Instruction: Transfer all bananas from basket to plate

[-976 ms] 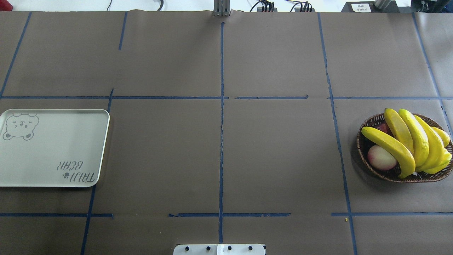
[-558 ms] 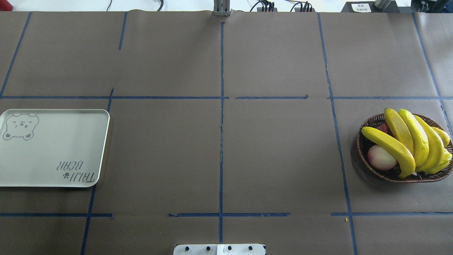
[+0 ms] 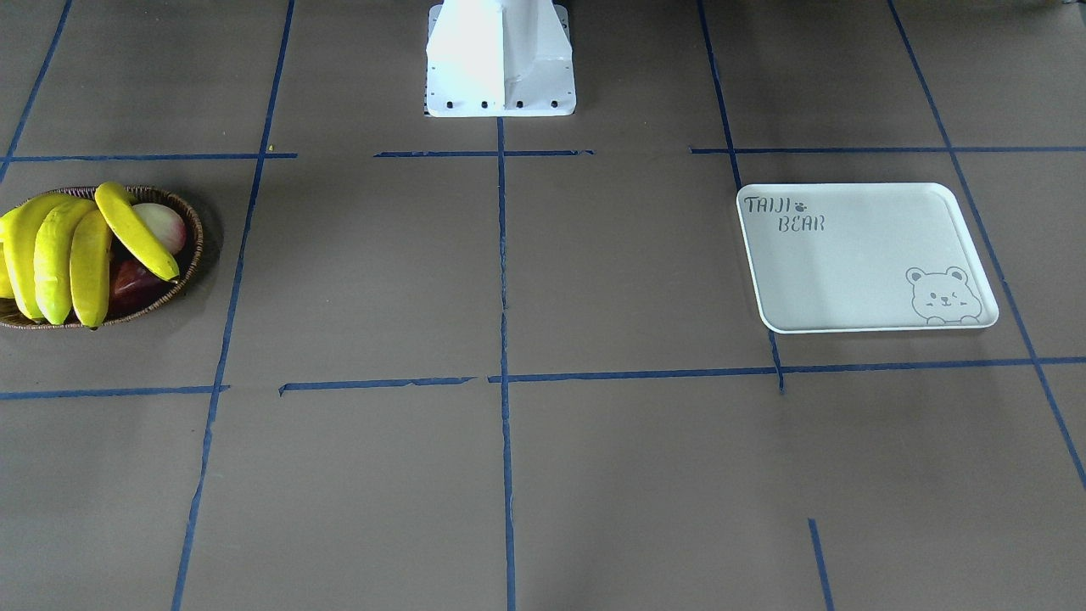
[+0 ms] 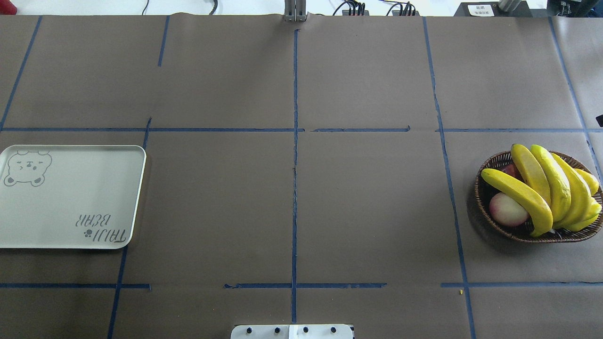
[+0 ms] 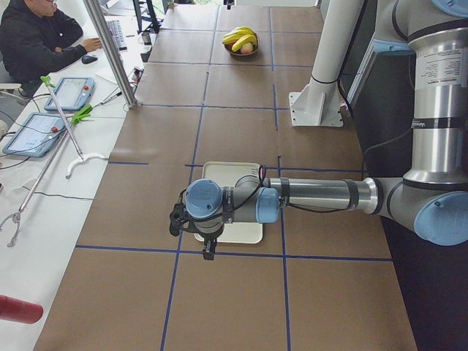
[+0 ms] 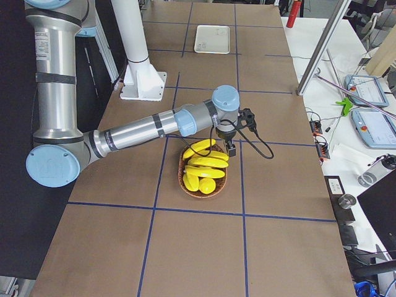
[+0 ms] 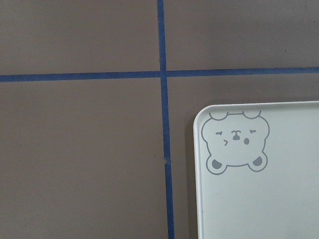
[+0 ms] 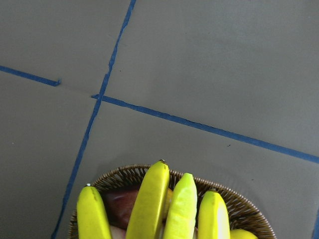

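Note:
Several yellow bananas [image 4: 541,188] [image 3: 51,246] [image 8: 154,199] lie side by side in the brown wicker basket [image 4: 477,193] [image 3: 197,238] at the table's right end. The white bear-printed plate [image 4: 70,197] [image 3: 857,263] [image 7: 259,199] lies bare at the left end. In the exterior right view my right gripper [image 6: 230,148] hangs just above the basket's far rim, over the banana tips. In the exterior left view my left gripper [image 5: 208,251] hovers over the plate's near edge. Whether either gripper is open or shut I cannot tell.
A pale pink fruit [image 4: 508,209] and a dark red fruit [image 4: 506,169] share the basket. The white robot base [image 3: 501,59] stands at mid-table. Blue tape lines cross the brown cover. A seated person [image 5: 36,44], tablets and a metal pole [image 5: 110,51] are beside the table.
A small dark sliver has appeared at the right edge of the overhead view, above the basket. The bananas, basket and plate have not moved.

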Robot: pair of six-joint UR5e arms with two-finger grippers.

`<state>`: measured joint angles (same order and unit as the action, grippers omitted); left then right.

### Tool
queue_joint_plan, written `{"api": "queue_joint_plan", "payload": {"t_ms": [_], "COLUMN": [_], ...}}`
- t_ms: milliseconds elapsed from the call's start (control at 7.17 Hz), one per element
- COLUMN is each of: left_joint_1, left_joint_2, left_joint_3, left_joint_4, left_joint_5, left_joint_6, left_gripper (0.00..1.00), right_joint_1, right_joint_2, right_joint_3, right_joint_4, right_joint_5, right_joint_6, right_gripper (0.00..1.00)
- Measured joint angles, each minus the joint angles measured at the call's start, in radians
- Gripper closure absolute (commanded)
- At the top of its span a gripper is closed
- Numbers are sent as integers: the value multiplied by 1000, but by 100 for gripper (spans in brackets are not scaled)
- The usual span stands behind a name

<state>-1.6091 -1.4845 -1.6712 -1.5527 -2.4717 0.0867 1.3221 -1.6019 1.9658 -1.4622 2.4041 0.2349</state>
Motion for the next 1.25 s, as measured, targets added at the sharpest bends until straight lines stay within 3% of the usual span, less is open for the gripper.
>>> {"api": "queue_joint_plan", "payload": {"t_ms": [418,697,976,1255], "left_joint_1": [-1,-2,-1,-1], "left_joint_2": [4,5,4,4], "left_joint_3": [-5,-6,-6,-6], "left_joint_4": [-1,-1,-1,-1], "left_joint_5": [3,2,2,0], "left_joint_6": [7,7,3,2], "left_gripper": [0,0,0,0], "right_joint_1": [-185,-285,-366,-423], "right_joint_2": [-12,-103,-173,-191], "right_joint_3": [96,114,105,93], "right_joint_4": [19,132,234,251], "right_joint_5": [-85,-146,-184,-233], "right_joint_6": [188,197,195,189], "right_gripper": [2,20,22,23]}}
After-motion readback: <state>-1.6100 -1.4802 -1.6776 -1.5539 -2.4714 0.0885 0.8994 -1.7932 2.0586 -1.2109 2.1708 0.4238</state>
